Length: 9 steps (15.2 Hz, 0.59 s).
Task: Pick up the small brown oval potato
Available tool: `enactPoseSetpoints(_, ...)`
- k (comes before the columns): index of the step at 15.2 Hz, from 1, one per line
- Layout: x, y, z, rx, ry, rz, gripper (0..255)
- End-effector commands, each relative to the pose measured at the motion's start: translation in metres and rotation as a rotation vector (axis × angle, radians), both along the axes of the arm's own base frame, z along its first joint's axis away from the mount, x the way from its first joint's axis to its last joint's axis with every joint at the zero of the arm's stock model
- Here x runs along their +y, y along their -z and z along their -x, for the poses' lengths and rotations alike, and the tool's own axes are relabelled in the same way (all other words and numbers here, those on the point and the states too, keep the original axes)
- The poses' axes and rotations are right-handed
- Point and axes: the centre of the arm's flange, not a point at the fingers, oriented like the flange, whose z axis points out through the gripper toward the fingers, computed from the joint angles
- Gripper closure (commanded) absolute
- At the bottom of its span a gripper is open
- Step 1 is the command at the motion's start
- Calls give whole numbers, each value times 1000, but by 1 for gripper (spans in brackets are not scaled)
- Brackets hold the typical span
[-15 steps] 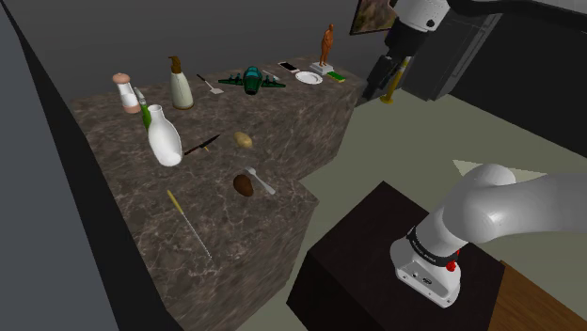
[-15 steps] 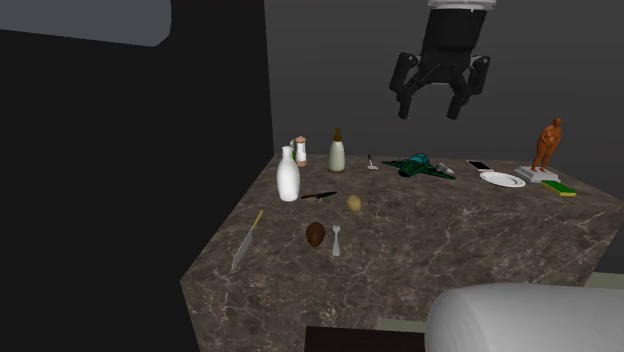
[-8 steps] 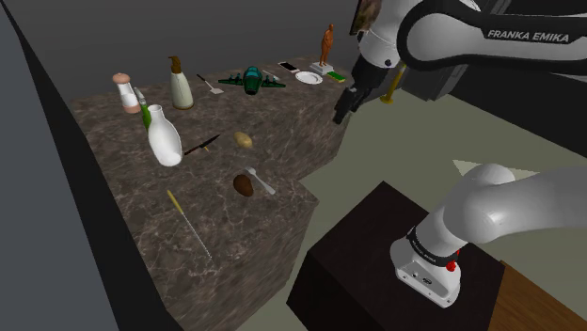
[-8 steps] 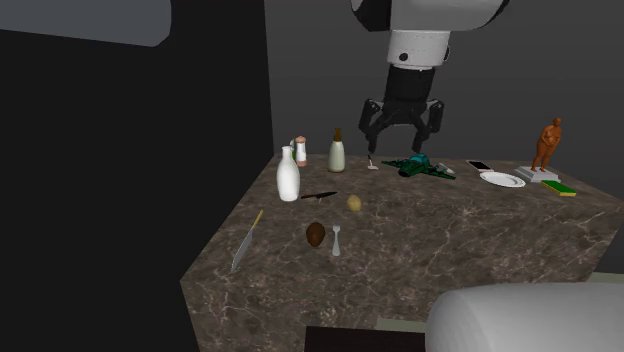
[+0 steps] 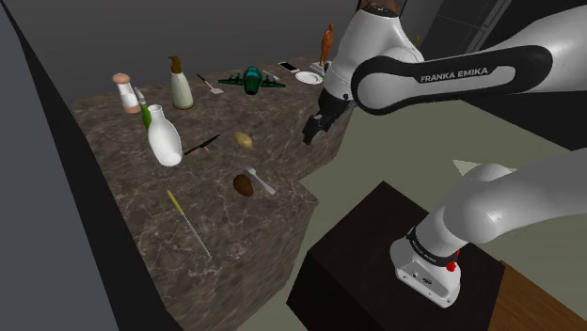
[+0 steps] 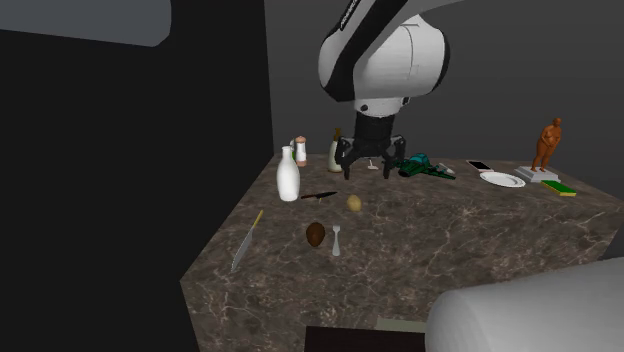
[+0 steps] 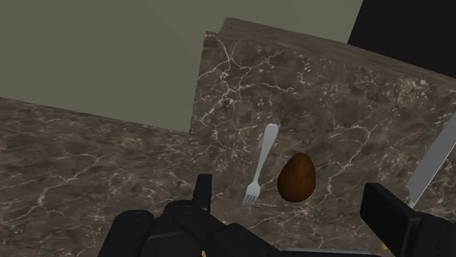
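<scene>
Black two-finger gripper (image 6: 366,168): fingers spread, empty, hanging above the dark marbled counter (image 6: 470,240). Small dark-brown oval potato (image 7: 297,177) lies on the counter near its notched edge, just beside a silver fork (image 7: 261,162). Farther back sits a tan oval lump (image 5: 243,139). Risks: descending onto the tan look-alike; a finger catching the fork and rolling the potato.

Both exterior views overlook the marble counter (image 5: 245,226); wrist looks down closely.
</scene>
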Motion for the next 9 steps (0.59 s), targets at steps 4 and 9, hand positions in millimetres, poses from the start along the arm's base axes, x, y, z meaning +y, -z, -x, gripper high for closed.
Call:
enactPoseSetpoints(4, 28, 55, -25, -22, 18, 8, 0)
enactPoseSetpoints(9, 55, 108, -54, -41, 36, 17, 0)
